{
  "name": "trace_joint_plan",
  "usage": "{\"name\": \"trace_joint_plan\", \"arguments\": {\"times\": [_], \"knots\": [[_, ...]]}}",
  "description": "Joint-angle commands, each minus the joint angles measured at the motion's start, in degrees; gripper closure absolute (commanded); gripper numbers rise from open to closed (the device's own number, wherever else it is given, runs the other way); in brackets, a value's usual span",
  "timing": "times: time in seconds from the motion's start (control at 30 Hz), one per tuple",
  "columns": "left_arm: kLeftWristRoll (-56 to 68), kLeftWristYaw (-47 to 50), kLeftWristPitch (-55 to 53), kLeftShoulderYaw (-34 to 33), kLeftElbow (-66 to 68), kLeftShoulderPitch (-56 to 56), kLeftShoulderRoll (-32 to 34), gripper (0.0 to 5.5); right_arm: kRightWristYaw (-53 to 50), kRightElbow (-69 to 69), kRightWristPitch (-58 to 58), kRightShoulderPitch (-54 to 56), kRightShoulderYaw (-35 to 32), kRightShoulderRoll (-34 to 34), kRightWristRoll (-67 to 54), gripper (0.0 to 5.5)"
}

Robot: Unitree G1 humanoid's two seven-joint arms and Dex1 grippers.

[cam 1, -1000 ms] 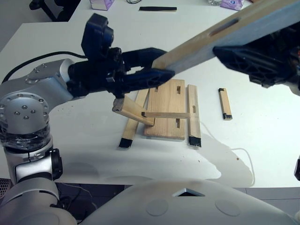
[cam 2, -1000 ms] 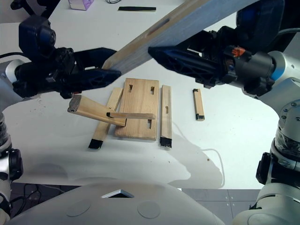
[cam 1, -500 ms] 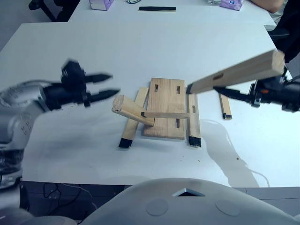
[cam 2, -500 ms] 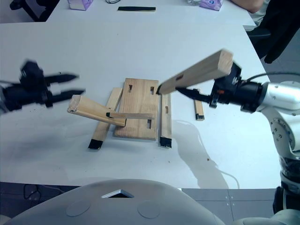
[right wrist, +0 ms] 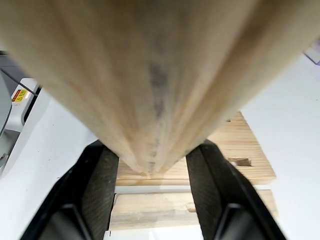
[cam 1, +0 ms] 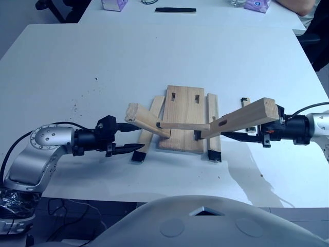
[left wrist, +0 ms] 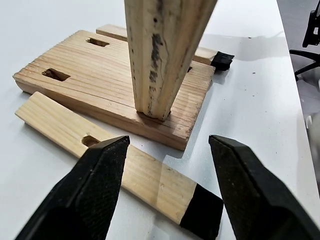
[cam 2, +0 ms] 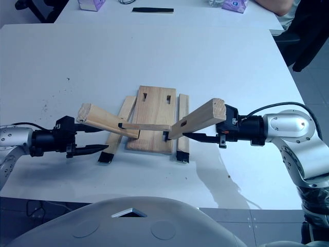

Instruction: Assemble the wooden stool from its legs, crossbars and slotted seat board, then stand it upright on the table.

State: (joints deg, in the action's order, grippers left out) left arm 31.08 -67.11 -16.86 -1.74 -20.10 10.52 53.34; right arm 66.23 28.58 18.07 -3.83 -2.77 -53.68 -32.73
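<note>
The white bench (cam 1: 103, 67) is taking up most of the scene, its surface matte and carrying a few dark specks (cam 1: 76, 107) toward the left. Nearest, the left claw (cam 1: 134, 137) is hovering low with its fingers spread wide, straddling the black-capped end of a flat leg (cam 1: 154, 105) that is lying beside the seat board (cam 1: 185, 108). Opposite it, the right claw (cam 1: 234, 129) is clamping a held leg (cam 1: 247, 116), which is tilting down toward the board. The seat board is lying flat mid-bench, slots up. A leg (cam 1: 145, 117) is standing in a slot near its left edge, with a thin crossbar (cam 1: 182, 125) sticking out of it toward the held leg. Another leg (cam 1: 212, 108) is lying along the board's right edge. Farther back, a second bench (cam 1: 216, 13) is carrying a black strip (cam 1: 175, 10) and purple boxes (cam 1: 114, 4) (cut off by the frame). A short piece (cam 1: 244, 101) is peeking out behind the held leg, mostly hidden. Whether the crossbar's free end is sitting in the held leg's slot is hard to tell.
</note>
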Motion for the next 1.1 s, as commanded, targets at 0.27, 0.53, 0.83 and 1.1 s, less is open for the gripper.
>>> {"name": "trace_joint_plan", "arguments": {"times": [0.27,0.53,0.83,1.1], "knots": [[-1.25,2.04,-2.53,2.54,-3.18,-2.88,-2.49,2.53,1.23,-3.91,-1.05,4.52,3.72,2.32,2.88,3.50],[-1.30,4.32,-3.99,3.21,-3.92,-5.56,-4.76,2.53,5.12,-5.71,-2.09,3.87,7.34,1.03,5.00,3.50],[-2.32,6.84,-6.04,5.87,-5.06,-8.61,-7.57,2.53,5.51,-5.14,-0.92,5.80,11.31,1.52,4.91,3.50],[-3.05,7.07,-5.50,6.52,-5.86,-7.64,-8.04,2.53,6.24,-8.45,1.46,10.00,15.26,2.04,6.42,3.50]]}}
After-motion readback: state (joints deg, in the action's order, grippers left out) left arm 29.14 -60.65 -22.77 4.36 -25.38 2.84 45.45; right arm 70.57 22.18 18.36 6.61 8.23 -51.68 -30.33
